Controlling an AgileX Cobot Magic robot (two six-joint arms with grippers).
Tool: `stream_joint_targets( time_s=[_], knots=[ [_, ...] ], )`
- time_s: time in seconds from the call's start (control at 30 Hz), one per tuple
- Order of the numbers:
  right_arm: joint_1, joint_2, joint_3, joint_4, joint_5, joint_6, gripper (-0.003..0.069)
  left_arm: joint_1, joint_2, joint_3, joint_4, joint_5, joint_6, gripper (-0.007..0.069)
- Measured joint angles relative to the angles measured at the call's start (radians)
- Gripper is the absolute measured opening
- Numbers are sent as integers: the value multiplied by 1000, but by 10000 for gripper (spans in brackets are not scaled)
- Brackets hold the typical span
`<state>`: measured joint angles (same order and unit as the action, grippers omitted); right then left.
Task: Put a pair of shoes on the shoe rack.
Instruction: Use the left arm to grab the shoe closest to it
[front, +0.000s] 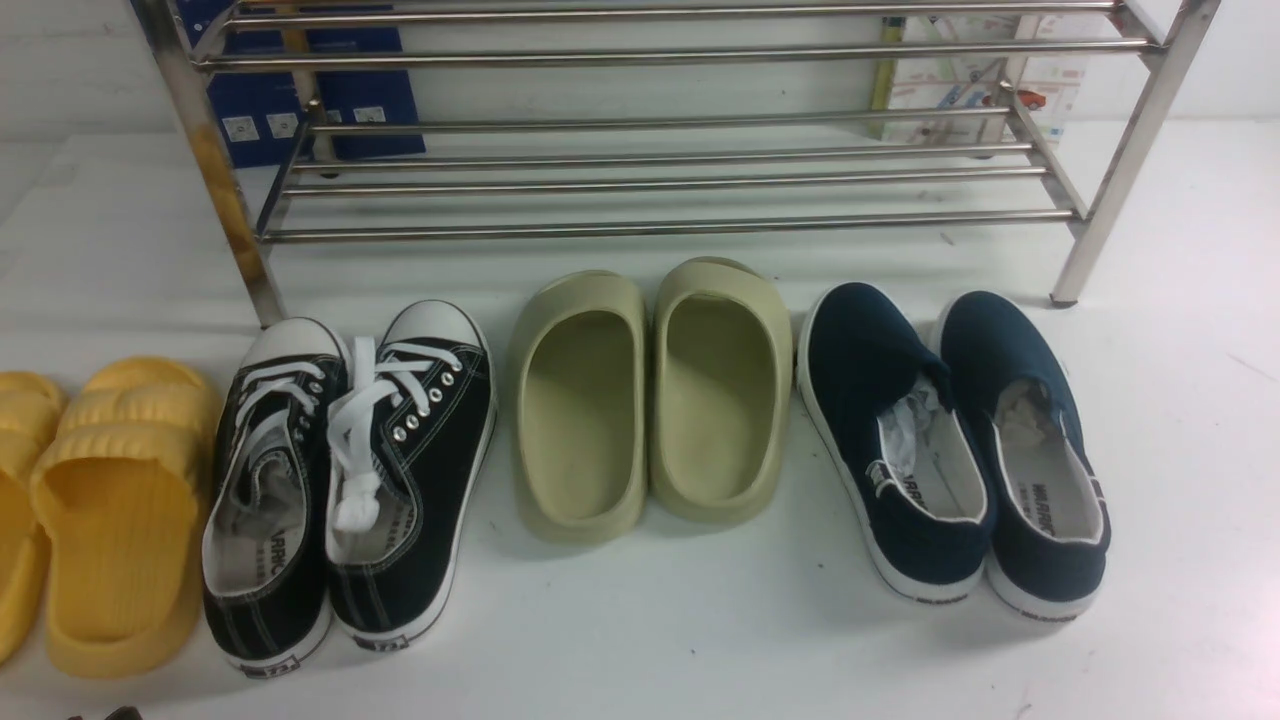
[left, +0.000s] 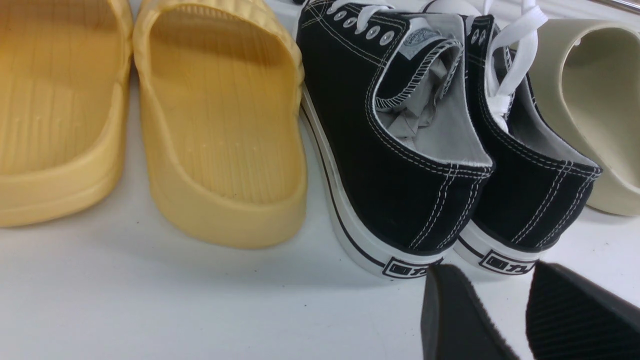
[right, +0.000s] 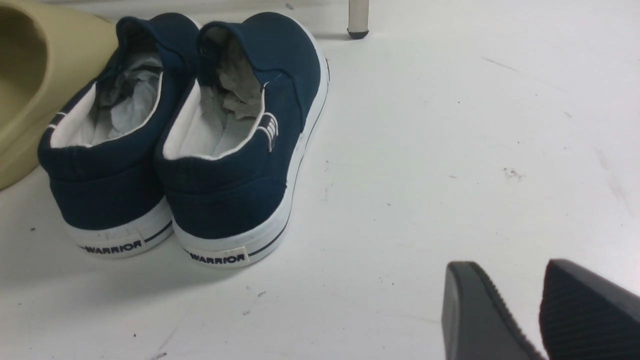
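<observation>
The pair of shoes, two black canvas sneakers with white laces and toe caps, stands side by side on the white surface, toes toward the shoe rack (front: 650, 182): left sneaker (front: 250, 600), right sneaker (front: 440, 440). Their laces are knotted together. In the left wrist view my left gripper (left: 487, 270) is open, empty, low over the surface just behind both heels (left: 530, 190). My right gripper (right: 505, 265) is open and empty over bare surface, off to the side of the navy shoes. Neither gripper shows in the front view.
Yellow slides (front: 110, 500) touch the sneakers' left side. Olive-green clogs (front: 650, 400) stand to their right, then navy slip-ons (front: 950, 450). All are lined up in front of the rack's lower bar shelf. One rack foot (right: 358, 20) stands beyond the navy pair.
</observation>
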<state>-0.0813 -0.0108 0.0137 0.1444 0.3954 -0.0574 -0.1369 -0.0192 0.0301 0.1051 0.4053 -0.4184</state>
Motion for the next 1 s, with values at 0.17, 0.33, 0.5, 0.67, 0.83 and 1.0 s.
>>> stream_joint_targets(
  time_s=[0.17,0.33,0.5,0.67,0.83,1.0],
  knots=[
    [0,0,0,0,0,0,239,0,0,0,0,0,0,239],
    [0,0,0,0,0,0,239,0,0,0,19,0,0,239],
    [0,0,0,0,0,0,239,0,0,0,32,-72,0,239],
    [0,0,0,0,0,0,239,0,0,0,72,-328,0,239],
    [0,0,0,0,0,0,239,0,0,0,86,-458,0,239],
    [0,0,0,-1,0,0,239,0,0,1,74,-675,-46,239]
  ],
)
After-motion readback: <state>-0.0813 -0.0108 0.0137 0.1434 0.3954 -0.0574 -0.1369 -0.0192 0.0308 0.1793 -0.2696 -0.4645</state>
